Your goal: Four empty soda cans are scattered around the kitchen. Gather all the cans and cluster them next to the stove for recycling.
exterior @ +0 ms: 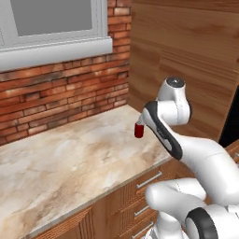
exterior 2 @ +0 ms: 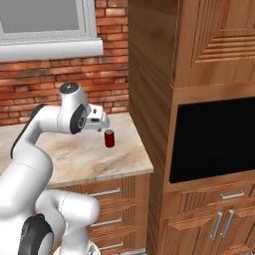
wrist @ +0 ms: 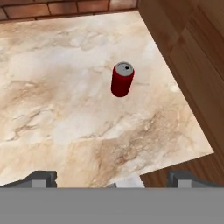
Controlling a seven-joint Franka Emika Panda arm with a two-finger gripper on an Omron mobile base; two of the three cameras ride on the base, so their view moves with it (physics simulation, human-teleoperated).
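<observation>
A: Where is the soda can just now?

B: Upright on the marble table, a little above and right of the middle in the hand view, silver top up. It stands near the table's right end, close to the tall wooden cabinet side but not touching it.

A: And from the base cameras?

B: In the left base view the can shows right of centre, partly hidden behind the arm's hand. In the right base view it sits just left of centre, on the table's right portion, with the brick wall behind it and the window sill in the upper left.

A: How does the pincer stand?

B: Spread wide, holding nothing. Its two fingertips show at the bottom corners of the hand view, far apart, with the table's front edge between them. The can lies well above them in that frame, untouched. In the right base view the hand hangs above and just left of the can

A: Anything below the table?

B: Wooden drawers with metal handles, and a dark oven front at the right of the right base view
</observation>
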